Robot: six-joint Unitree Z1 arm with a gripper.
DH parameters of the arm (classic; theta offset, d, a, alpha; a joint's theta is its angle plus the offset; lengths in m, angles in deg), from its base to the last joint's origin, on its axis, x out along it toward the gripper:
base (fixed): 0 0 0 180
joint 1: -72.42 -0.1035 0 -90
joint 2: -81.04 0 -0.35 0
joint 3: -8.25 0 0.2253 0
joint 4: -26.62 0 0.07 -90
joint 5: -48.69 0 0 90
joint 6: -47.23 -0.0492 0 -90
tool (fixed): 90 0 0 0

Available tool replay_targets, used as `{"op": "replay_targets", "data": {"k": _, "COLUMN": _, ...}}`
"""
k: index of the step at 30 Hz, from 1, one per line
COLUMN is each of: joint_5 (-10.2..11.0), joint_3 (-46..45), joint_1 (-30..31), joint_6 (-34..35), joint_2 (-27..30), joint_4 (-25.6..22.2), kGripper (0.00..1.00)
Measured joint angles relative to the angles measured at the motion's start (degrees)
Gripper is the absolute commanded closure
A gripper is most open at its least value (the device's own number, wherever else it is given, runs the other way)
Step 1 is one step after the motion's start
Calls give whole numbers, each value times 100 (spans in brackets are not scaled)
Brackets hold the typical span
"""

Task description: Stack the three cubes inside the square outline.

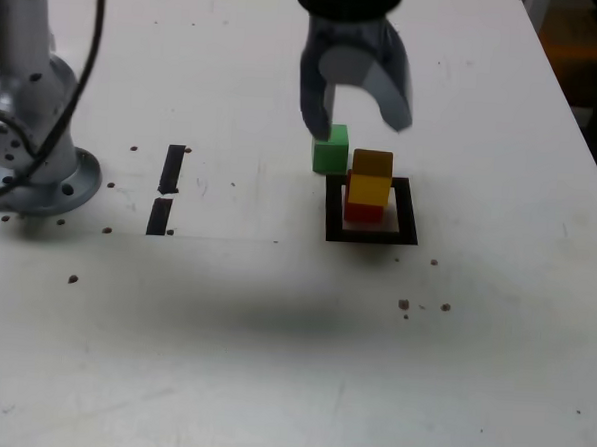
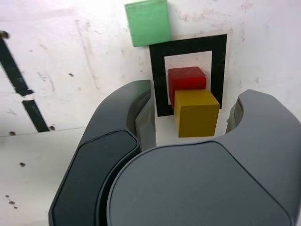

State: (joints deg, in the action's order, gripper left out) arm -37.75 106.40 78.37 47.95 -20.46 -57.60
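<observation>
- One gripper (image 1: 359,119) hangs above the table, its two grey jaws spread apart and empty; in the wrist view (image 2: 190,120) they stand either side of the stack without touching it.
- Directly below the jaws, the yellow cube (image 1: 371,177) (image 2: 196,113) sits on top of the red cube (image 1: 362,211) (image 2: 186,81), turned slightly and offset from it, so part of the red top shows in the wrist view.
- The red cube rests on the white centre of the square outline (image 1: 409,214) (image 2: 157,80) of black tape.
- The green cube (image 1: 330,149) (image 2: 147,22) lies on the table just outside one corner of the outline, on its far side in the exterior view, close to the tape.
- Further off, toward the exterior view's left, two short black tape strips (image 1: 171,169) (image 2: 14,70) lie end to end on the white table (image 1: 271,362).
- The arm's grey base (image 1: 36,160) stands at the exterior view's left edge, with a black cable running down to it.
- Small dark specks dot the tabletop.
</observation>
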Motion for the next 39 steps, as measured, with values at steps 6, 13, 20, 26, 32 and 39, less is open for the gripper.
{"op": "replay_targets", "data": {"k": 6, "joint_5": 62, "joint_3": -29, "joint_1": -160, "joint_6": -26, "joint_2": 172, "joint_4": -116, "kGripper": 31}}
{"op": "replay_targets", "data": {"k": 13, "joint_5": 74, "joint_3": -259, "joint_1": -456, "joint_6": -163, "joint_2": 215, "joint_4": -32, "kGripper": 30}}
{"op": "replay_targets", "data": {"k": 20, "joint_5": 27, "joint_3": -549, "joint_1": -718, "joint_6": -278, "joint_2": 122, "joint_4": 190, "kGripper": 28}}
{"op": "replay_targets", "data": {"k": 26, "joint_5": -1, "joint_3": -705, "joint_1": -816, "joint_6": -332, "joint_2": -31, "joint_4": 423, "kGripper": 26}}
{"op": "replay_targets", "data": {"k": 32, "joint_5": -47, "joint_3": -887, "joint_1": -934, "joint_6": -373, "joint_2": -151, "joint_4": 628, "kGripper": 26}}
{"op": "replay_targets", "data": {"k": 39, "joint_5": -68, "joint_3": -977, "joint_1": -1076, "joint_6": -447, "joint_2": -254, "joint_4": 768, "kGripper": 26}}
